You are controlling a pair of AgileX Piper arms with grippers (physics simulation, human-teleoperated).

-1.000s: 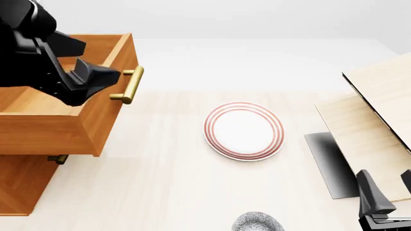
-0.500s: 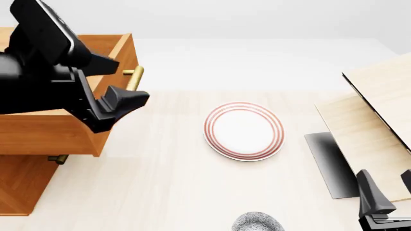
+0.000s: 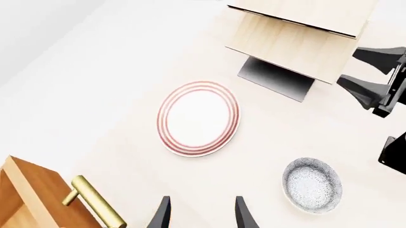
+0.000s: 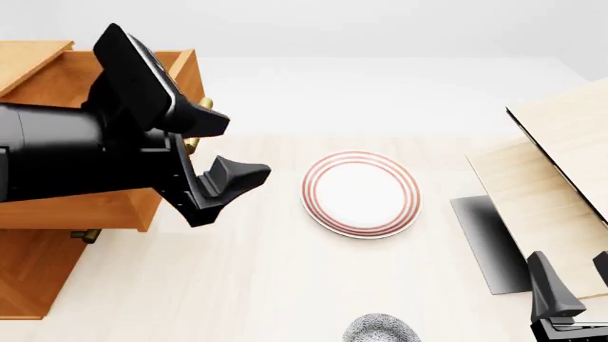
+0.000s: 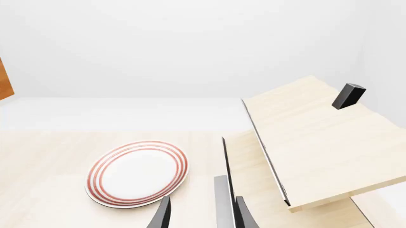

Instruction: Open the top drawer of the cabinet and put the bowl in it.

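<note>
The orange-brown wooden top drawer (image 4: 57, 178) of the three-drawer orange-brown cabinet (image 4: 33, 263) stands pulled out at the worktop's left edge, its brass bar handle (image 3: 95, 207) free of any grip, so the opening step looks done and the bowl is the business in hand. The left tool (image 4: 223, 153) hangs just off the drawer front, over the pale wood worktop (image 4: 238, 285), its black fingers (image 3: 244, 216) apart and holding nothing. The small deep bowl with grey-blue and white speckles (image 3: 312, 184) sits near the worktop's near edge, roughly midway along it, apart from the flat white plate with red rings (image 4: 361, 192) that lies further toward the middle. The right tool (image 5: 199, 213) waits at the near right corner beside the pale light-wood unit (image 5: 311, 142), its fingers also apart and empty. The next move, as I judge it, calls for one tool to come down over the bowl's rim, pinching one wall between the fingers, and to avoid the plate on the way to the drawer.
</note>
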